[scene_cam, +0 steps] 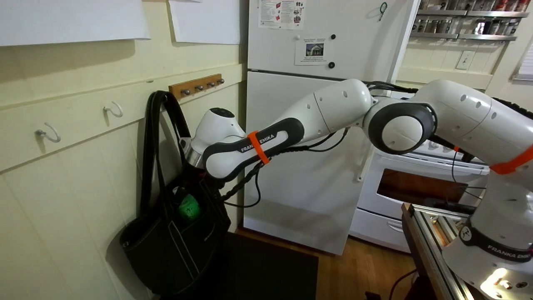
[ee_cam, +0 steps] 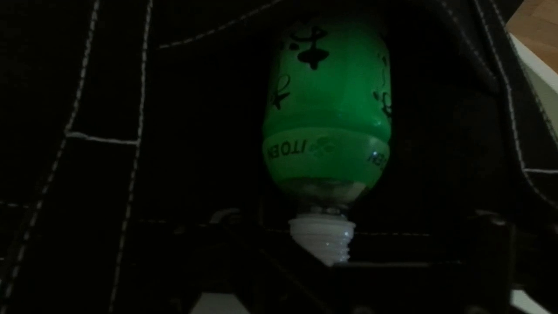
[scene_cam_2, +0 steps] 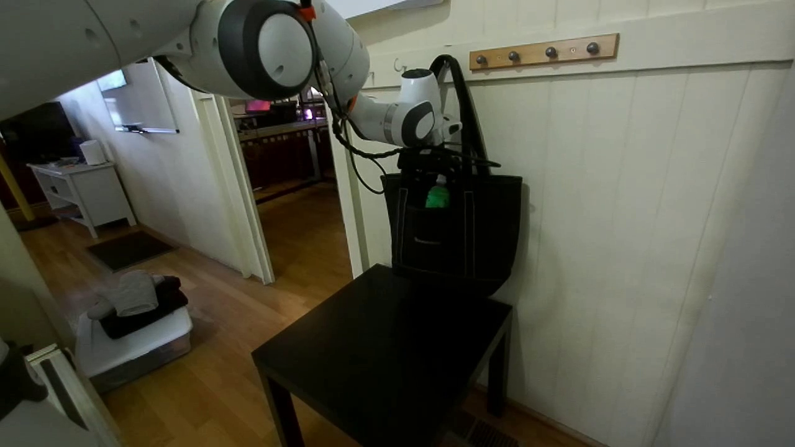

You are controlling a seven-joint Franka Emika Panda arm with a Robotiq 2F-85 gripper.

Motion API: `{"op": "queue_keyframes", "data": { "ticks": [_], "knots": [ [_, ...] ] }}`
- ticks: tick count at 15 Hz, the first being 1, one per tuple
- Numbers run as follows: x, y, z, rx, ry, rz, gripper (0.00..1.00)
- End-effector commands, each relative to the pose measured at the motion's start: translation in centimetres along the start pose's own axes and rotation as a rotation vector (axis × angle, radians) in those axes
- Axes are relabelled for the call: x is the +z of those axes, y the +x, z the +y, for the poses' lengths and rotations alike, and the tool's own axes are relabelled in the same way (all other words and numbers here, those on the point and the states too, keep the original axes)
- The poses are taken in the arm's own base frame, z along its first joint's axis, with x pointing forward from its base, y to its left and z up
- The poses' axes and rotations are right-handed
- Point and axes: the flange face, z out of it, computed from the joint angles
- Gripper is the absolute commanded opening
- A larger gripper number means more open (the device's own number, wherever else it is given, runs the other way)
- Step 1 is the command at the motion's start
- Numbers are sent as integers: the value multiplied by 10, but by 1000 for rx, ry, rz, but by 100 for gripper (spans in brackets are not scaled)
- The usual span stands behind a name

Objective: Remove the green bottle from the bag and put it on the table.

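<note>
The green bottle (ee_cam: 327, 104) in the pocket (scene_cam_2: 428, 233) of the bag (scene_cam_2: 487, 230), the gripper (ee_cam: 359, 218) at its upper end

A cream wall (scene_cam_2: 621, 205) backs both exterior views; a white refrigerator (scene_cam: 312, 187) and, beside it, a stove (scene_cam: 370, 200) are plainly seen in an exterior view; the robot arm (scene_cam: 333, 106) bends across both, its wrist end close against the bag; the table (scene_cam_2: 366, 347), low and nearly black, shows its legs in an exterior view only; the bag hangs by its long straps (scene_cam_2: 470, 118) at the wall-side edge of the tabletop, and whether the two touch I cannot tell; a storage bin (scene_cam_2: 152, 335) piled with grey and black cloth (scene_cam_2: 136, 295) appears in an exterior view alone; a wooden peg strip (scene_cam_2: 543, 51) is just beside the straps.

The gripper is dim; in the wrist view its jaws look spread wide, either side of the bottle's neck, and no hold on anything can be made out.

The bottle's lower end is hidden in the pocket, its top upward; the exterior views give mostly a bright green patch; the wrist view alone makes the lettering legible: ITOEN, upside down, on a paler band, with dark brushed characters across the deeper green; beyond the band comes a greyish stretch, then a slim, white, ringed top (ee_cam: 324, 233), partly hidden behind something dark.
</note>
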Motion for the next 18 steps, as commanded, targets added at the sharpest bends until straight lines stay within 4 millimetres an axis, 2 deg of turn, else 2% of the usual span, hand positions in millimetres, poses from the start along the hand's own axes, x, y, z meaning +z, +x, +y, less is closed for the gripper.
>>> {"op": "queue_keyframes", "data": {
  "ticks": [1, 5, 7, 9, 15, 18],
  "knots": [
    [5, 3, -1, -13, 16, 4, 60],
    [-1, 3, 0, -27, 36, -18, 29],
    [-6, 1, 4, -21, 52, -50, 27],
    [-11, -1, 9, -24, 68, -79, 20],
    [-39, -1, 27, -42, 71, -148, 18],
    [-54, 1, 28, -43, 77, -171, 18]
  ]
}}
